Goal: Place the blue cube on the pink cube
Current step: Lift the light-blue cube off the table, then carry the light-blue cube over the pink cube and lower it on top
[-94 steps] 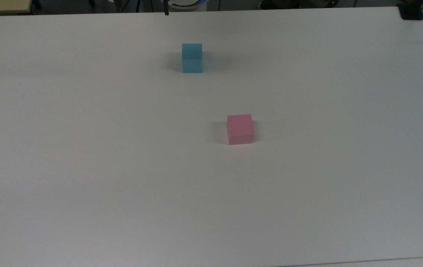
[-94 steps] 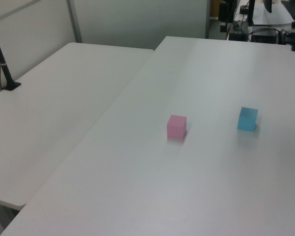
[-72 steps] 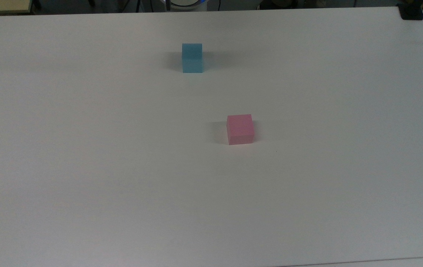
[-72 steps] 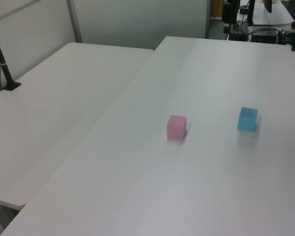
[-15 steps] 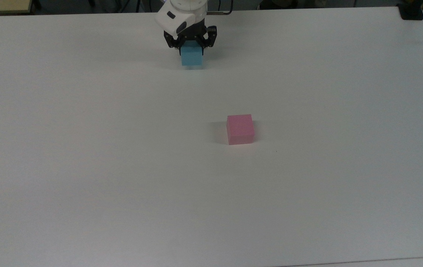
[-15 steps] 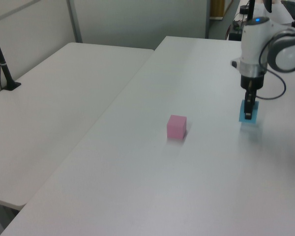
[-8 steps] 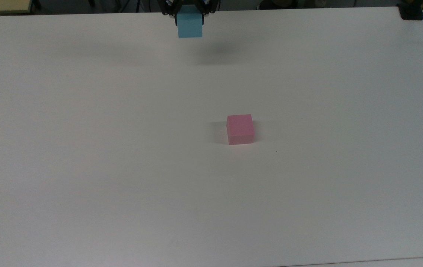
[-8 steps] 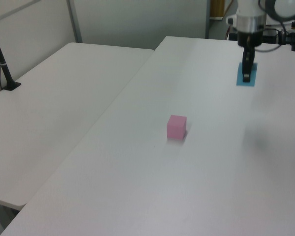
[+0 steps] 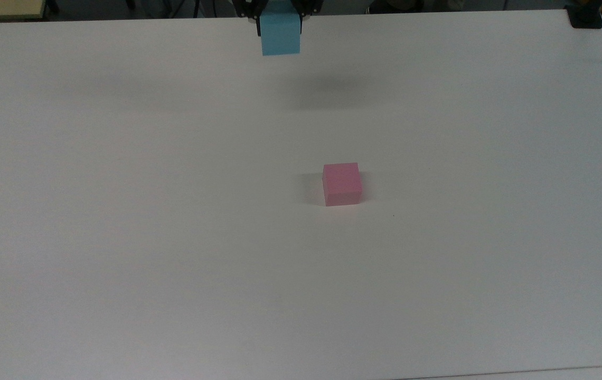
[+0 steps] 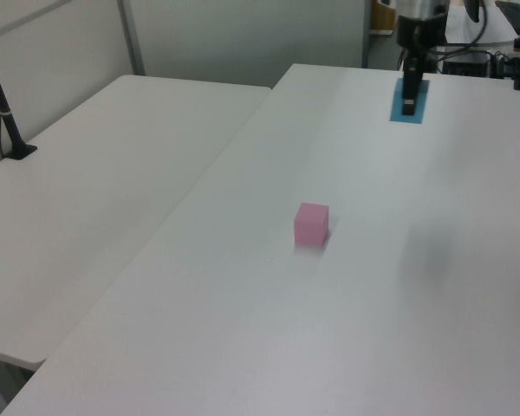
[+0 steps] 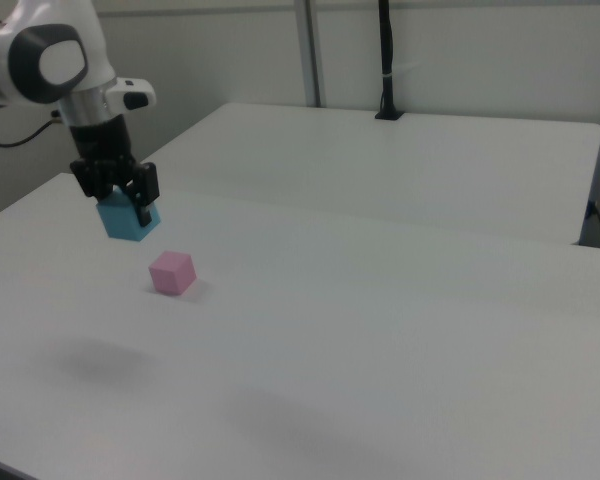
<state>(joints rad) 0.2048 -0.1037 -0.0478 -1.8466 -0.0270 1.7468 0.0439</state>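
The light blue cube (image 9: pixel 280 36) (image 10: pixel 410 106) (image 11: pixel 128 221) hangs well above the table, held between the black fingers of my gripper (image 9: pixel 279 13) (image 10: pixel 410 102) (image 11: pixel 126 208), which is shut on it. Its shadow falls on the table below. The pink cube (image 9: pixel 341 183) (image 10: pixel 311 223) (image 11: pixel 172 272) rests alone on the white table (image 9: pixel 174 237), apart from the gripper. In the right view the blue cube hangs up and to the left of the pink cube. In the top view it is near the top edge.
A second white table (image 10: pixel 95 191) adjoins the work table along a seam. A black post on a base (image 10: pixel 9 130) (image 11: pixel 387 70) stands at its far side. A black clamp (image 9: pixel 585 16) sits at the top view's upper right corner.
My gripper came down onto the blue cube, shut on it and lifted it off the table. In the last half second it carried the cube slightly to the top view's right. The pink cube stayed put.
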